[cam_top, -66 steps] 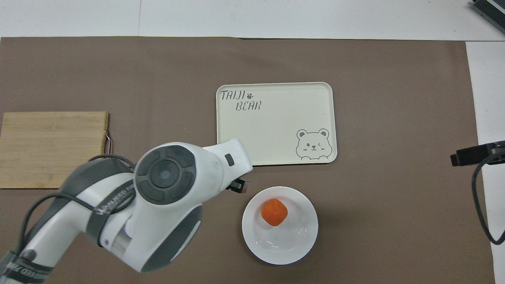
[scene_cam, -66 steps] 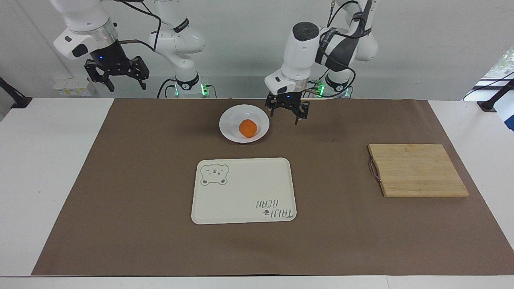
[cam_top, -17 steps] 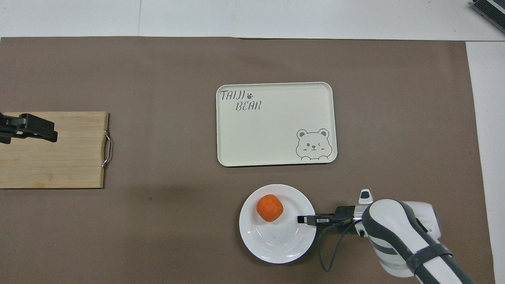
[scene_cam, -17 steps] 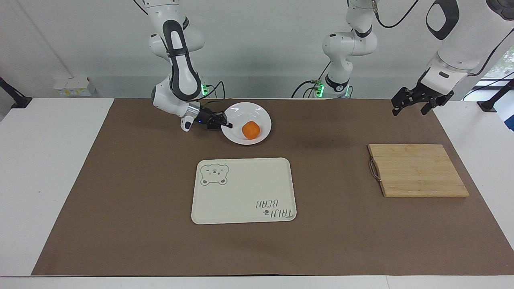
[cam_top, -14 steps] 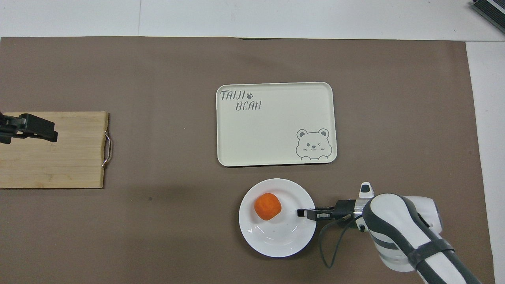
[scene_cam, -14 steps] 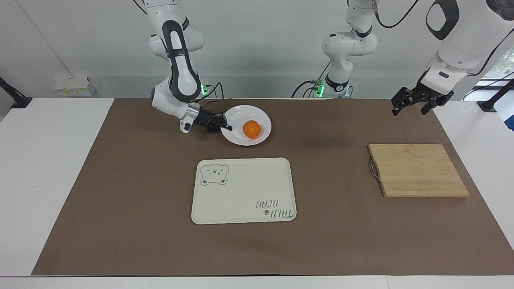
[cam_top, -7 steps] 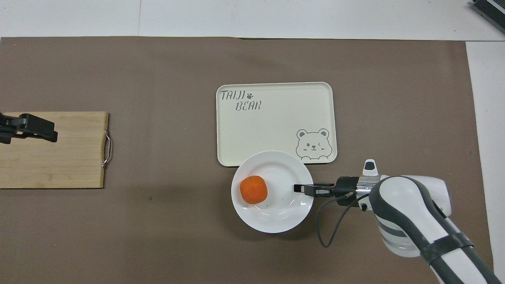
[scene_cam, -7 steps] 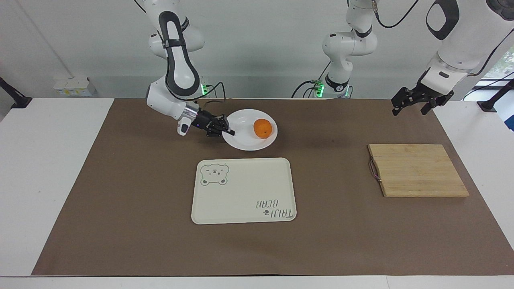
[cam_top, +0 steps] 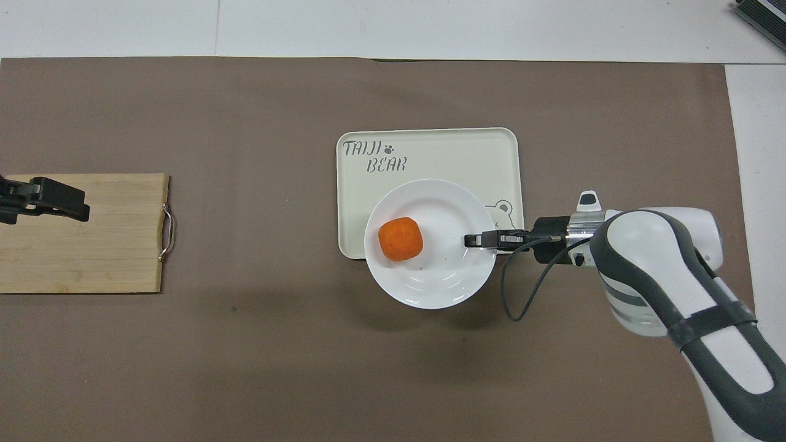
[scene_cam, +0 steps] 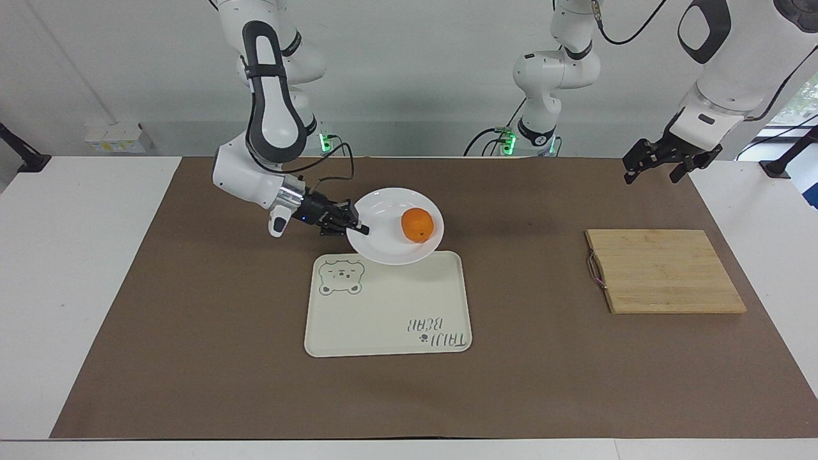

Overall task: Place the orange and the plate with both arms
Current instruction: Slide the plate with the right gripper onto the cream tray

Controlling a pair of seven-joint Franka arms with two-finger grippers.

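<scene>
Mid-frame, over the cream rectangular bear-print tray (scene_cam: pixel 387 305), my right gripper (scene_cam: pixel 353 227) stays clamped on the glossy white round plate (scene_cam: pixel 383 246), just lifted here with the small orange fruit (scene_cam: pixel 417 225) aboard; set-down looks next. Upper right, my left gripper (scene_cam: pixel 660 162) waits, fingers apart.

- A cream tray (scene_cam: pixel 383 319) (cam_top: pixel 430 150) with a bear drawing and grey lettering is lying flat near the middle of the surface (scene_cam: pixel 89 268) (cam_top: pixel 746 123).
- A brown mat (scene_cam: pixel 543 383) (cam_top: pixel 245 110) is covering most of the surface, under the tray.
- A wooden cutting board (scene_cam: pixel 664 271) (cam_top: pixel 92 245) with a small metal handle is sitting on the mat toward the left arm's end, well apart from the tray.
</scene>
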